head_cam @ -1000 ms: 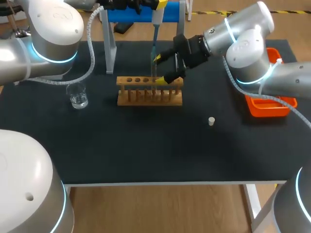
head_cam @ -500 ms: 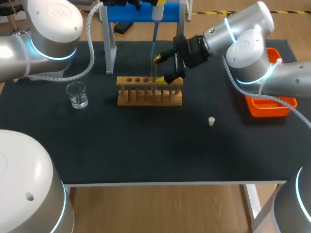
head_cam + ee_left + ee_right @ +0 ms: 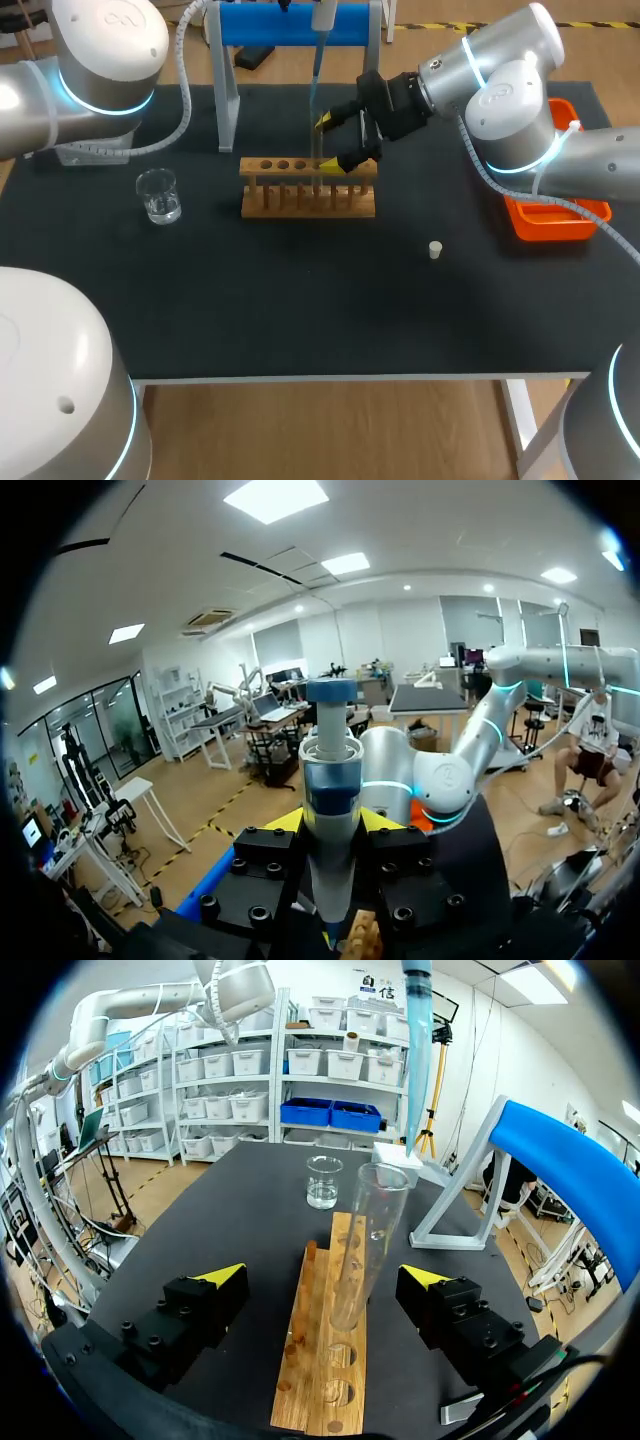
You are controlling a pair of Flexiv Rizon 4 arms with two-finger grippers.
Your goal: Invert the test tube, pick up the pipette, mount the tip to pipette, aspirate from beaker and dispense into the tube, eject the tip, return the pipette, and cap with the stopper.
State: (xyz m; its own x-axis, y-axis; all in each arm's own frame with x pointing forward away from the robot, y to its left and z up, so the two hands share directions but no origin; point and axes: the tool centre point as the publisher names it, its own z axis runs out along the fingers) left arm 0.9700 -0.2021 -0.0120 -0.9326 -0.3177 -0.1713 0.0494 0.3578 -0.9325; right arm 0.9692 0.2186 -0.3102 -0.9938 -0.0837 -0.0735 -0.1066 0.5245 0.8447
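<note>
Overhead, a black table carries the whole set-up. The left arm enters at the far left corner. The right arm enters at the far right and extends toward the middle. A blue stand on grey legs occupies the far edge. A wooden rack lies just in front of it, and an orange tray sits at the right edge of the table.

The left gripper is clamped on the pipette, which is upright above the rack. Its mounted tip points down and ends close above the open mouth of the test tube.

The test tube stands in a hole of the rack, mouth up. The right gripper is spread wide, with one finger on either side of the tube and neither touching it.

The beaker, holding clear liquid, stands left of the rack and apart from it. The white stopper lies alone on the table, nearer than the rack and to its right.
</note>
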